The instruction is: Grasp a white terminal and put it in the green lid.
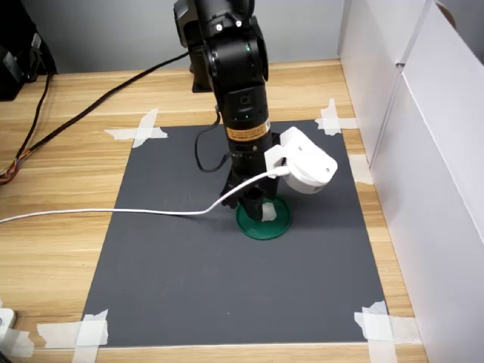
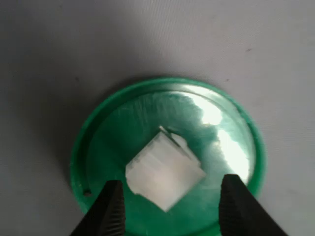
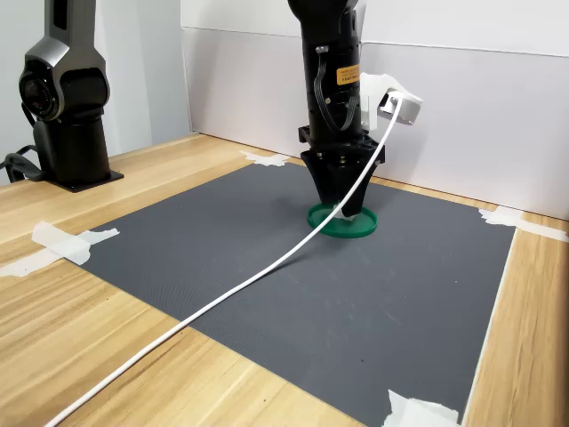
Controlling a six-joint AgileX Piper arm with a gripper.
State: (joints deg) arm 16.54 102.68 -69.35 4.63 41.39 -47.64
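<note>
The gripper [image 2: 167,206] hangs straight down over the green lid [image 2: 98,132], jaws spread wide and holding nothing. In the wrist view the white terminal [image 2: 165,177] lies on the lid's floor between the fingertips [image 2: 110,209], touching neither, near the middle of the disc. The risk appears to be on the lift: a finger could clip the tilted block and knock it over the low rim. In the second exterior view the fingers hide most of the terminal.
</note>
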